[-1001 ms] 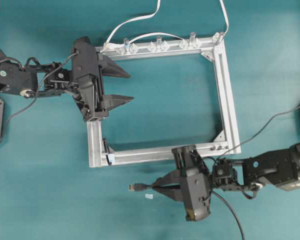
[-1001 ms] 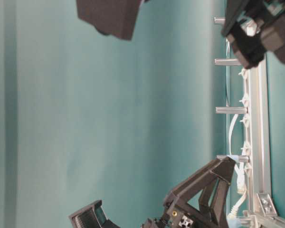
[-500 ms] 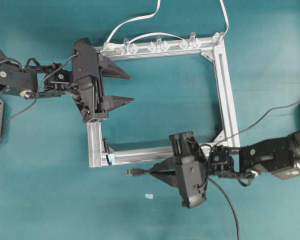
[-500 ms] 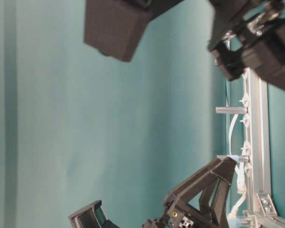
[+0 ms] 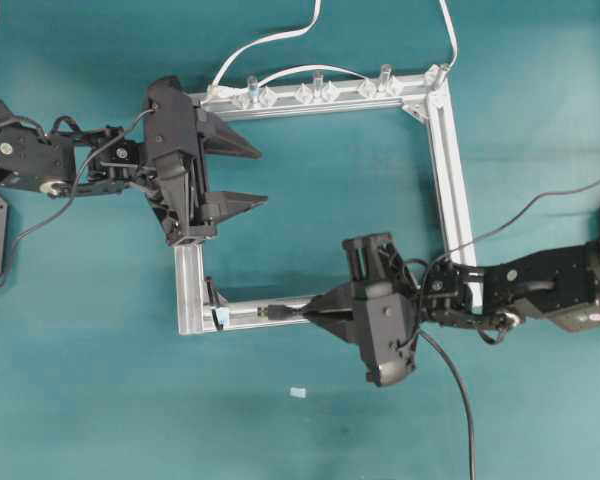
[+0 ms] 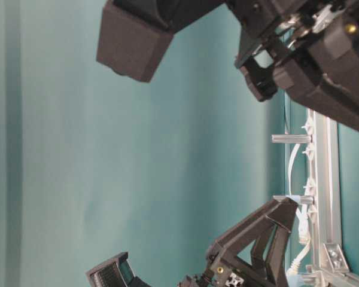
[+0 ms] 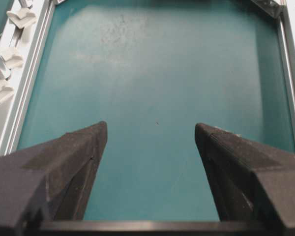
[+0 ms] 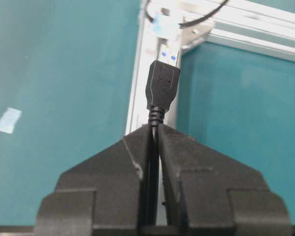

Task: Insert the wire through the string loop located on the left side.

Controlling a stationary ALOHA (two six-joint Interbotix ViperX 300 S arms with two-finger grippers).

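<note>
The wire's black plug (image 5: 272, 313) hangs over the silver frame's (image 5: 450, 170) front rail, its metal tip pointing left. My right gripper (image 5: 306, 313) is shut on the wire just behind the plug. In the right wrist view the plug (image 8: 163, 83) sticks out ahead of the right gripper (image 8: 155, 129), with the string loop (image 8: 199, 20) and its pale tag (image 8: 165, 24) a short way beyond and apart from the tip. The loop (image 5: 212, 294) stands at the frame's front left corner. My left gripper (image 5: 263, 176) hovers open and empty over the frame's left rail.
Clear plastic clips (image 5: 318, 92) line the frame's back rail, with white cables (image 5: 270, 40) leading away from it. A small pale scrap (image 5: 298, 392) lies on the teal table in front of the frame. The left wrist view shows bare teal table (image 7: 152, 73) inside the frame.
My right gripper has carried the wire from the table in front of the frame up over the front rail. The plug now lines up with the loop. The left arm has not moved.
</note>
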